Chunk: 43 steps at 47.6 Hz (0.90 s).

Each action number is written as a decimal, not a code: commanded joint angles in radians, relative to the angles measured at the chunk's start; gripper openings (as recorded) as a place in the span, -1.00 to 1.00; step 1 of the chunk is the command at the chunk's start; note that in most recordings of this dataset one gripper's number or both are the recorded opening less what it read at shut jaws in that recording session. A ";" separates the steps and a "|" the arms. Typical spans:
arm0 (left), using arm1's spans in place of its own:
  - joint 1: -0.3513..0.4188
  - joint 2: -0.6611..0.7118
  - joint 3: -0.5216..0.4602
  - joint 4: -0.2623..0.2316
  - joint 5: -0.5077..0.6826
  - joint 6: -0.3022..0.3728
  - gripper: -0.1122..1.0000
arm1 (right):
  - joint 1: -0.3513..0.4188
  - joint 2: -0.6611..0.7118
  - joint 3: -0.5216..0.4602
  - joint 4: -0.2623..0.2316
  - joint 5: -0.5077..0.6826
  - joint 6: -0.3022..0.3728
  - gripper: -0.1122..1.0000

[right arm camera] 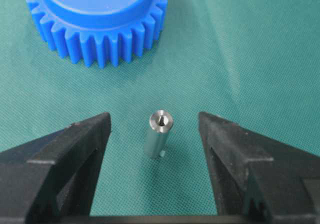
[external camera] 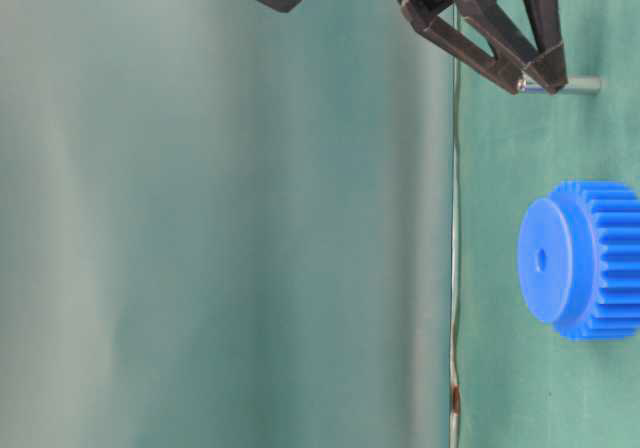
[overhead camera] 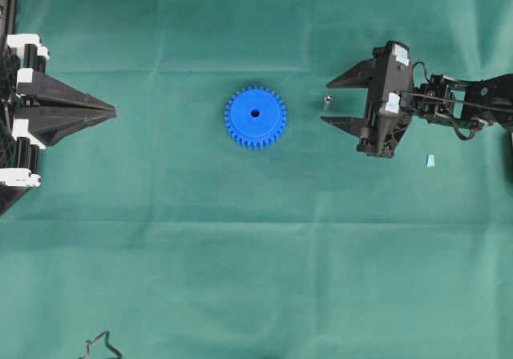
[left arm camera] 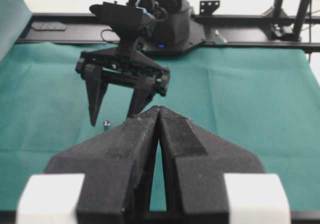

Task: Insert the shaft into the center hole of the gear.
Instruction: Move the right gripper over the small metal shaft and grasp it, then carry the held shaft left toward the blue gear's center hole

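**Straddling the upright shaft with the right claw**

Looking from overhead, I count one gear (overhead camera: 256,117) lying flat mid-desk (overhead camera: 240,279), one shaft (overhead camera: 327,99) just beside it, and the right claw (overhead camera: 337,101) spread wide with the pin between its tips. The left claw (overhead camera: 112,112), pinched shut and empty, sits well apart.

At table level, the shaft (external camera: 565,85) stands on end, apart from the gear.

Through the right wrist view, the shaft (right arm camera: 158,133) stands upright, centred between both fingers (right arm camera: 90,134), untouched; I judge closing comes next.
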 commanded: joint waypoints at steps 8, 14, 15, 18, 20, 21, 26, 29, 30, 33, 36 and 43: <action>0.000 0.009 -0.023 0.002 0.005 0.003 -0.80 | -0.002 -0.009 -0.014 0.012 -0.006 -0.002 -0.05; 0.000 0.009 -0.021 0.002 0.005 0.003 -0.80 | -0.002 -0.009 -0.014 0.012 -0.005 -0.005 -0.50; 0.000 0.009 -0.021 0.002 0.005 0.003 -0.80 | -0.002 -0.009 -0.014 0.012 -0.005 -0.005 -0.50; 0.000 0.009 -0.021 0.002 0.005 0.003 -0.80 | -0.002 -0.009 -0.014 0.011 -0.003 -0.005 -0.50; 0.000 0.008 -0.023 0.002 0.006 0.003 -0.80 | -0.002 -0.008 -0.014 0.011 -0.003 -0.005 -0.50; 0.000 0.009 -0.023 0.003 0.006 0.003 -0.80 | -0.002 -0.009 -0.014 0.011 -0.003 -0.005 -0.50; 0.002 0.009 -0.023 0.002 0.006 0.003 -0.80 | -0.002 -0.009 -0.014 0.011 -0.002 -0.005 -0.50; 0.000 0.009 -0.023 0.002 0.006 0.003 -0.80 | -0.002 -0.018 -0.017 0.011 0.006 -0.005 -0.50; 0.000 0.009 -0.023 0.002 0.006 0.003 -0.80 | -0.002 -0.023 -0.018 0.011 0.012 -0.005 -0.50; 0.000 0.008 -0.023 0.002 0.006 0.003 -0.80 | -0.002 -0.049 -0.026 0.011 0.043 -0.006 -0.50; 0.000 0.009 -0.023 0.002 0.006 0.003 -0.80 | -0.002 -0.084 -0.038 0.011 0.089 -0.006 -0.50; 0.000 0.008 -0.025 0.002 0.006 0.003 -0.80 | -0.002 -0.170 -0.075 0.011 0.218 -0.008 -0.50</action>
